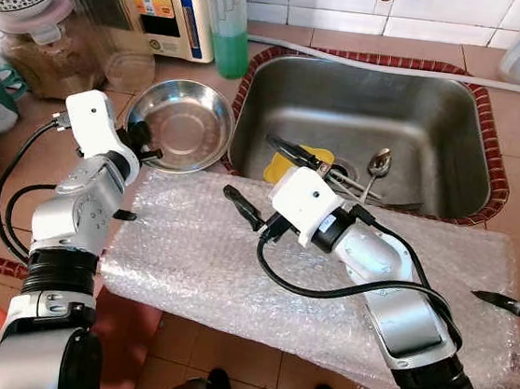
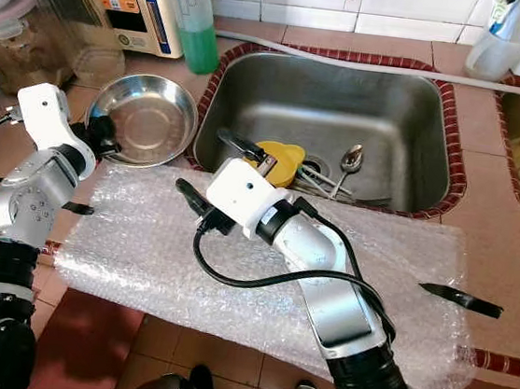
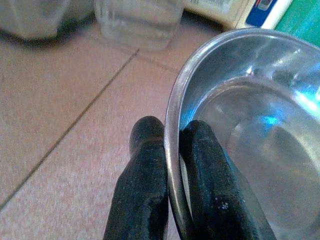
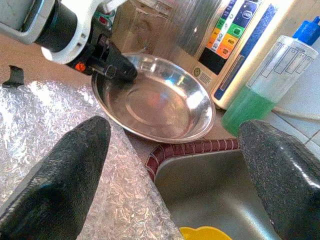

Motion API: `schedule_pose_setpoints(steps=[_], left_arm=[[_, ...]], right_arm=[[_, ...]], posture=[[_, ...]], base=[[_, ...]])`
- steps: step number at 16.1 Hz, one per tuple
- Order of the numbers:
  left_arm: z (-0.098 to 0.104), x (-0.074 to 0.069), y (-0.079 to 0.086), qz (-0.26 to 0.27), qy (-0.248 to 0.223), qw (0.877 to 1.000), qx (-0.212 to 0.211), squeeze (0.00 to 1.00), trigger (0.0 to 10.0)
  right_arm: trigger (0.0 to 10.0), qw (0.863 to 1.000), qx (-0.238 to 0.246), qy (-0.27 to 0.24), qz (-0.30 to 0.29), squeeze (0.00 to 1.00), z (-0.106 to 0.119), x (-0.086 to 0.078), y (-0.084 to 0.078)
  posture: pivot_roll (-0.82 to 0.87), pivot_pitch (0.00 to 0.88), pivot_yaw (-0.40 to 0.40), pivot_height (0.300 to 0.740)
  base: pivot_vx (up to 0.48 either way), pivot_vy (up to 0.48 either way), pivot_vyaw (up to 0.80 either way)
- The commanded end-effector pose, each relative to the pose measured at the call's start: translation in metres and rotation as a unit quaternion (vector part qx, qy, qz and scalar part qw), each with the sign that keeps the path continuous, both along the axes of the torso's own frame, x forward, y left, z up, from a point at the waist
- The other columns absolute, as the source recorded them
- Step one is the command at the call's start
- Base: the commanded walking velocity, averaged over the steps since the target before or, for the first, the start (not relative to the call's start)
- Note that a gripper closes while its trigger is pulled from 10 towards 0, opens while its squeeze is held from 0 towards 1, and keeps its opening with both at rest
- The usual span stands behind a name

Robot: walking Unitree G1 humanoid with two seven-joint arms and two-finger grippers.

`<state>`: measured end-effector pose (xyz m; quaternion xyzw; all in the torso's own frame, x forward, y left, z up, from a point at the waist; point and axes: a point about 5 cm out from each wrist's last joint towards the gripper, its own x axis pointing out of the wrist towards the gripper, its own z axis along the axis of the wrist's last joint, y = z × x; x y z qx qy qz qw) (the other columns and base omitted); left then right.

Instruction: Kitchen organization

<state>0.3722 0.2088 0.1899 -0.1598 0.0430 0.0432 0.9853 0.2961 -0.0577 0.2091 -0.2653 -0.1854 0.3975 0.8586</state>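
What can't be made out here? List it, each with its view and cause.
- Cutlery under the yellow object in the sink: the right end effector covers part of it in both eye views.
- Dark item on the bubble wrap: too small to identify.
- Green bottle: top cropped by the frame.

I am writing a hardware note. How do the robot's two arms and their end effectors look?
Both arms have silver-grey segments, black joint rings, white wrist housings and loose black cables. The left end effector and the right end effector each have two long, matte black, rounded fingers.
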Motion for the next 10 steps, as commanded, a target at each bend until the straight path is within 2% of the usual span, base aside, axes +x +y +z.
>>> schedule_pose_setpoints(steps=[1, 2, 4, 5, 6, 8, 10], left_arm=[[-0.009, -0.003, 0.007, 0.022, 0.018, 1.000, 0.001, 0.00, 0.0], [-0.007, -0.003, 0.007, 0.027, 0.009, 1.000, -0.004, 0.00, 0.0], [0.005, -0.003, 0.011, 0.044, -0.037, 0.998, -0.014, 0.00, 0.0], [0.017, -0.005, 0.010, 0.045, -0.080, 0.996, 0.008, 0.00, 0.0], [0.021, -0.005, 0.008, 0.039, -0.092, 0.995, 0.026, 0.00, 0.0], [0.026, -0.006, 0.002, 0.024, -0.127, 0.992, 0.001, 0.00, 0.0], [0.027, -0.007, -0.001, 0.015, -0.140, 0.990, -0.003, 0.00, 0.0]], right_arm=[[10.0, 1.000, -0.006, -0.004, 0.010, 0.98, 0.001, -0.001, 0.003], [10.0, 1.000, -0.006, -0.005, 0.009, 0.97, 0.001, -0.001, 0.002], [10.0, 1.000, -0.005, -0.008, 0.003, 0.98, 0.002, 0.001, 0.001], [10.0, 1.000, -0.001, -0.008, -0.002, 0.98, 0.003, 0.003, -0.001], [10.0, 1.000, 0.001, -0.008, -0.004, 0.98, 0.004, 0.004, -0.002], [10.0, 1.000, 0.008, -0.009, -0.013, 0.98, 0.005, 0.007, -0.003], [10.0, 1.000, 0.010, -0.011, -0.018, 0.98, 0.006, 0.008, -0.004]], posture=[[-0.20, 0.227, 0.142, 0.740], [-0.20, 0.227, 0.142, 0.740], [-0.20, 0.227, 0.140, 0.740], [-0.20, 0.227, 0.139, 0.740], [-0.20, 0.227, 0.139, 0.740], [-0.20, 0.226, 0.137, 0.740], [-0.20, 0.224, 0.134, 0.740]], base=[[0.000, 0.000, 0.00], [0.000, 0.000, 0.00], [0.000, 0.000, 0.00], [0.000, 0.000, 0.00], [0.000, 0.000, 0.00], [0.000, 0.000, 0.00], [0.000, 0.000, 0.00]])
